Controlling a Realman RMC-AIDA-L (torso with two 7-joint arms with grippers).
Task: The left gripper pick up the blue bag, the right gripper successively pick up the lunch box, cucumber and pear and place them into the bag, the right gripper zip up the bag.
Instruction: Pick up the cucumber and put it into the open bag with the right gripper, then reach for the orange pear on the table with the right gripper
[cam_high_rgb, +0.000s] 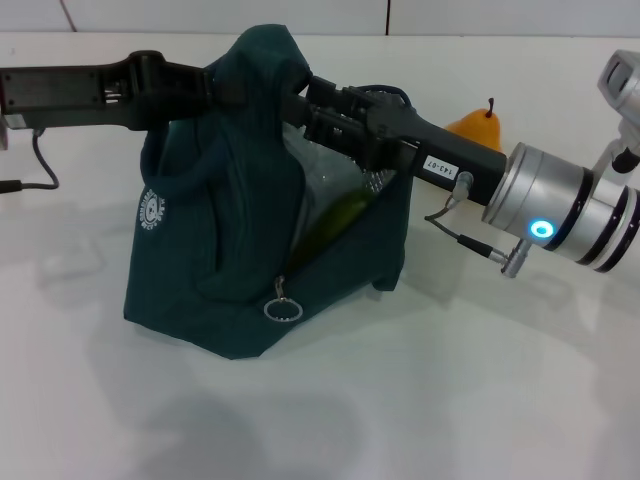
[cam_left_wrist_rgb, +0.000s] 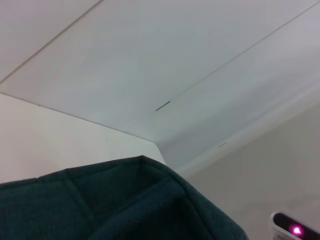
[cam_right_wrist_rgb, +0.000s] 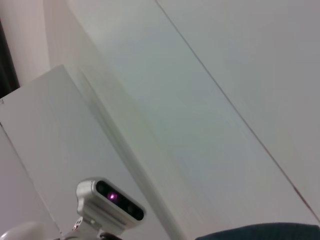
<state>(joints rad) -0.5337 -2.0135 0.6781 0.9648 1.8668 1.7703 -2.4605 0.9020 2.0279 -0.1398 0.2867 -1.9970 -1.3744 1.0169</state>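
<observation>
The bag (cam_high_rgb: 240, 230) stands upright on the white table (cam_high_rgb: 480, 400), held at its raised top edge by the left gripper (cam_high_rgb: 225, 90), which reaches in from the left and clamps the fabric; the pinch point itself is partly hidden by folds, so the grip is judged from the lifted peak. The left wrist view shows that fabric edge (cam_left_wrist_rgb: 125, 200) against the wall. The right gripper (cam_high_rgb: 310, 110) enters the mouth of the bag from the right, its tip buried behind the fabric; whether its fingers are wide, narrow or holding the fabric cannot be told, though they hold none of the items. Inside the opening, the clear lunch box (cam_high_rgb: 320, 180) is visible against the lining, and the cucumber (cam_high_rgb: 335, 225) lies slanted below it, so both items appear already loaded. The pear (cam_high_rgb: 478, 122) rests on the table behind the right arm, well apart from the bag mouth and not yet collected. The zipper pull (cam_high_rgb: 283, 308) hangs at the low end of the open slit, so the zip is not yet closed. Judged progress: bag lift and two placements done; the pear transfer and zipping remain.
</observation>
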